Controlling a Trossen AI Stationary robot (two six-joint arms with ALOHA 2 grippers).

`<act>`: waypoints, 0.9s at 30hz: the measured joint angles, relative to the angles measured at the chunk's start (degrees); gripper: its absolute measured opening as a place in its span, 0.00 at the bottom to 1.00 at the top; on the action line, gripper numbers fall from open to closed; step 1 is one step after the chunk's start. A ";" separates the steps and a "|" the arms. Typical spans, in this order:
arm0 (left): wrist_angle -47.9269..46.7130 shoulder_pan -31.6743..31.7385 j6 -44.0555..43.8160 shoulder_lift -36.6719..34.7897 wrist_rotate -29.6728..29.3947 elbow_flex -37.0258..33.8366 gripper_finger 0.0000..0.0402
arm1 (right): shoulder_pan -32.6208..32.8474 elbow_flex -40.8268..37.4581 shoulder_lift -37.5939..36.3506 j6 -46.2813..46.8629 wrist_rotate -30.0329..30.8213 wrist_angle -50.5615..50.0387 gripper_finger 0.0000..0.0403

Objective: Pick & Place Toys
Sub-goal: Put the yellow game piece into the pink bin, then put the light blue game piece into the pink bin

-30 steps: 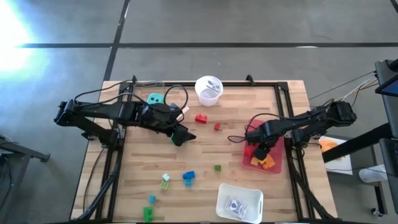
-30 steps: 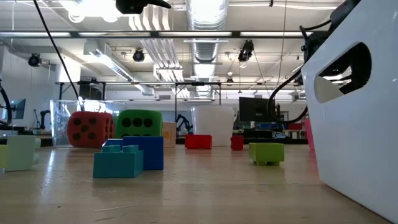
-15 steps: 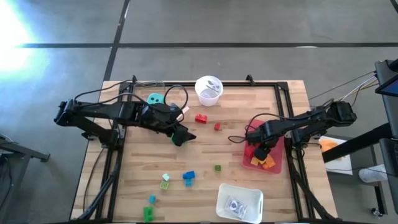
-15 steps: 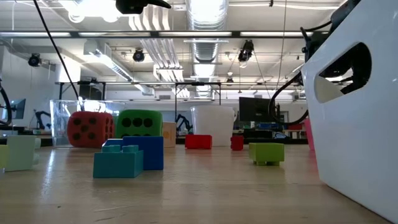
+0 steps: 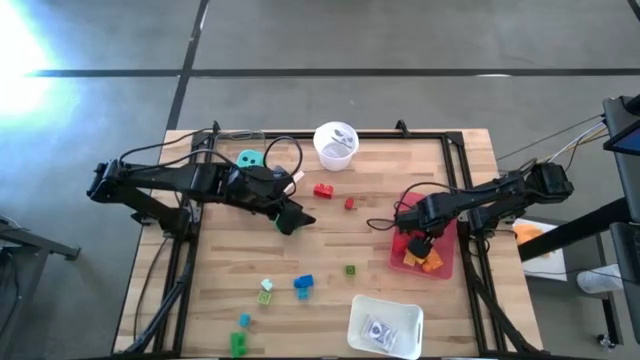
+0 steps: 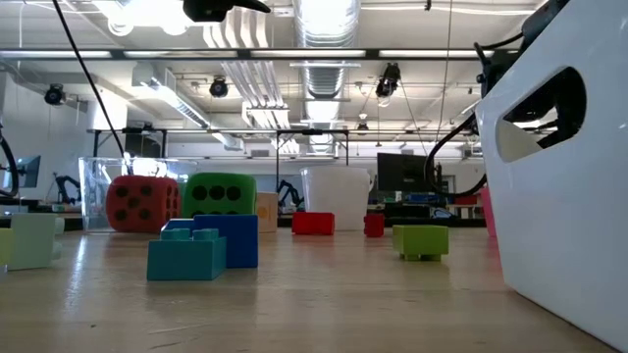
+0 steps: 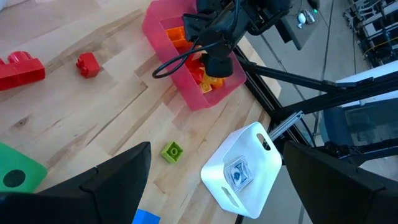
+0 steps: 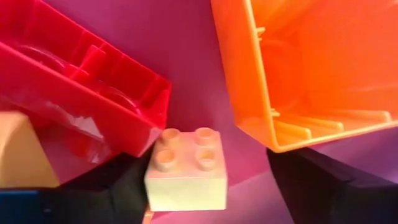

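My right gripper (image 5: 419, 241) reaches down into the pink bin (image 5: 446, 262) at the table's right and is open. In the right wrist view, a pale yellow brick (image 8: 186, 169) lies studs-up on the bin floor between the fingers, beside a red brick (image 8: 81, 87) and an orange brick (image 8: 311, 68). My left gripper (image 5: 292, 217) hangs open and empty over the table's middle, next to the green die (image 7: 13, 175). Loose bricks lie on the table: red ones (image 5: 323, 190), a green one (image 5: 350, 269) and a blue one (image 5: 303, 284). The teal die (image 5: 248, 159) sits at the far left. My right gripper stands open around the pale yellow brick, pointing down into the bin. One finger (image 8: 121, 186) lies close against the brick's side (image 8: 150, 180). I cannot tell whether it touches. The other finger (image 8: 323, 183) is clear of it. The brick rests on the bin floor.
A white round cup (image 5: 336, 145) stands at the far edge and a white rectangular tray (image 5: 385, 325) at the near edge. More bricks (image 5: 240, 335) lie near the front left. In the low view the red die (image 6: 143, 203) and green die (image 6: 219, 194) stand side by side.
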 joint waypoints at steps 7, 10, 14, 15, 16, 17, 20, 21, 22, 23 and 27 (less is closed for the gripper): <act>0.00 0.00 0.13 0.00 0.00 0.00 0.92 | 0.02 0.55 -0.07 0.17 0.01 -3.32 0.87; 0.00 0.00 0.13 0.00 0.00 0.00 0.92 | 0.02 2.08 -0.74 -0.11 0.05 -4.17 0.88; -0.03 0.00 0.13 0.00 0.00 0.00 0.92 | 0.02 4.78 -2.51 -0.36 0.60 -6.43 0.88; -0.04 0.02 0.13 0.00 0.00 0.00 0.92 | 0.02 5.61 -3.06 -0.45 0.70 -7.08 0.88; -0.05 0.02 0.13 0.00 0.00 0.00 0.92 | 0.04 6.38 -3.69 -0.49 0.71 -8.02 0.88; -0.07 0.02 0.13 0.00 0.00 0.00 0.92 | 0.04 7.15 -4.29 -0.49 0.71 -9.14 0.88; -0.03 0.02 0.13 0.00 0.00 0.02 0.92 | 0.05 9.80 -6.07 -0.26 0.69 -12.13 0.88; -0.02 0.02 0.22 0.00 0.00 0.06 0.92 | 0.18 10.69 -6.62 -0.19 0.66 -13.07 0.88; 0.03 0.00 0.58 0.00 0.00 0.09 0.92 | 0.47 11.71 -7.09 -0.05 0.64 -14.01 0.88; 0.03 -0.05 0.87 -0.01 0.00 0.09 0.92 | 0.67 12.91 -7.51 0.00 0.62 -15.02 0.88; -0.22 -0.82 1.12 -0.09 0.00 0.09 0.92 | 1.50 18.58 -8.72 0.17 0.51 -18.94 0.88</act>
